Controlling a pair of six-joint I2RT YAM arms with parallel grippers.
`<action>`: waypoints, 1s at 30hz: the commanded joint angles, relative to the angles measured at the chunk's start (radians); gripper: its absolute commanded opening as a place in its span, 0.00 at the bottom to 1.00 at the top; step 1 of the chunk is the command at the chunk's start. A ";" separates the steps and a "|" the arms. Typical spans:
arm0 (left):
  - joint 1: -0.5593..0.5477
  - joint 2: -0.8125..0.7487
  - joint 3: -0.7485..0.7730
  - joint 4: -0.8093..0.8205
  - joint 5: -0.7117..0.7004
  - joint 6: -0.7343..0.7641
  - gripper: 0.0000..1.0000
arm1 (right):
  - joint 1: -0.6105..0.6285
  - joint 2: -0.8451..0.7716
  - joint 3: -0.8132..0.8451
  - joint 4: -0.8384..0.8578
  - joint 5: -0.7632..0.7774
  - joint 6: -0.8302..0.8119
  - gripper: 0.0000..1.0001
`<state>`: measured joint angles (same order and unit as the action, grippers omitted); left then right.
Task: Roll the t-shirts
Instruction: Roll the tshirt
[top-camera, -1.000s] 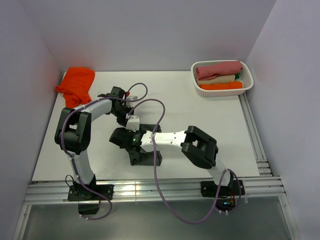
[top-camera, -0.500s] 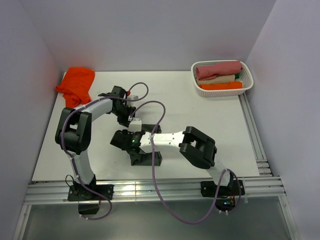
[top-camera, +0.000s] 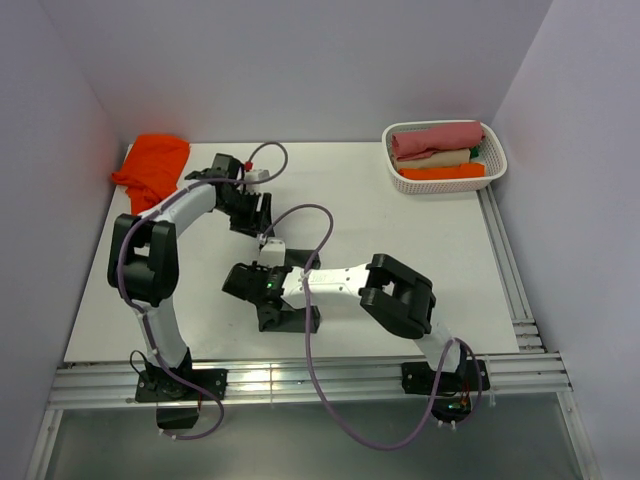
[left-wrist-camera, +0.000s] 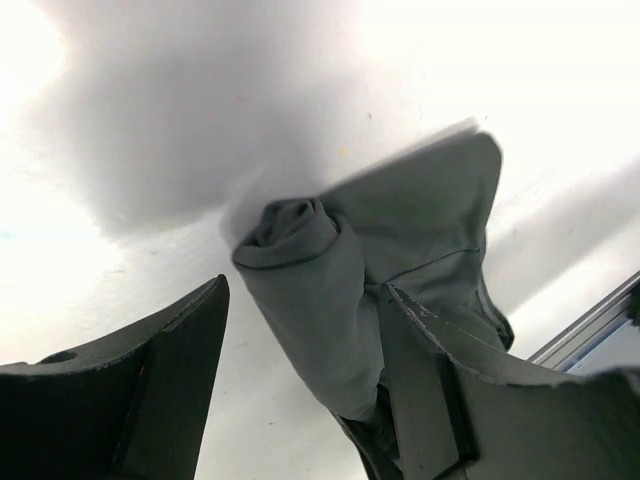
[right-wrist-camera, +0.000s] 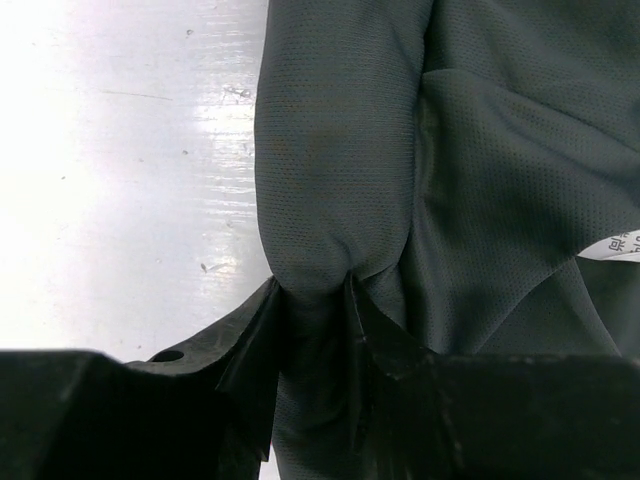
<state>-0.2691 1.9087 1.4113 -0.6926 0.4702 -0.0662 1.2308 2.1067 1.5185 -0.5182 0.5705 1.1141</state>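
White counter (top-camera: 420, 260): right claw (right-wrist-camera: 310, 292) pinches the grey t-shirt (right-wrist-camera: 340, 140), likely anchoring its roll. Left claw (left-wrist-camera: 300, 300) gapes wide, roll end just ahead.

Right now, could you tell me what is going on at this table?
Two robot arms are rolling a dark charcoal-grey cotton t-shirt mid-table. The right end effector is pinched shut on a fold of it; the left end effector stands open near the rolled end, gripping nothing. A crumpled bright orange t-shirt lies at the far left corner, and a white plastic basket at the far right holds rolled cloths.
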 joint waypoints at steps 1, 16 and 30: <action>0.039 -0.042 0.055 -0.034 0.070 0.017 0.67 | 0.004 0.004 -0.108 0.039 -0.122 0.033 0.26; 0.120 -0.203 -0.074 -0.004 0.214 0.108 0.68 | -0.004 -0.183 -0.452 0.467 -0.216 0.093 0.24; 0.160 -0.237 -0.153 0.008 0.266 0.167 0.68 | -0.027 -0.212 -0.566 0.707 -0.290 0.162 0.24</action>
<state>-0.1242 1.7229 1.2686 -0.6975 0.6907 0.0685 1.2095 1.8870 0.9886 0.2005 0.3458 1.2507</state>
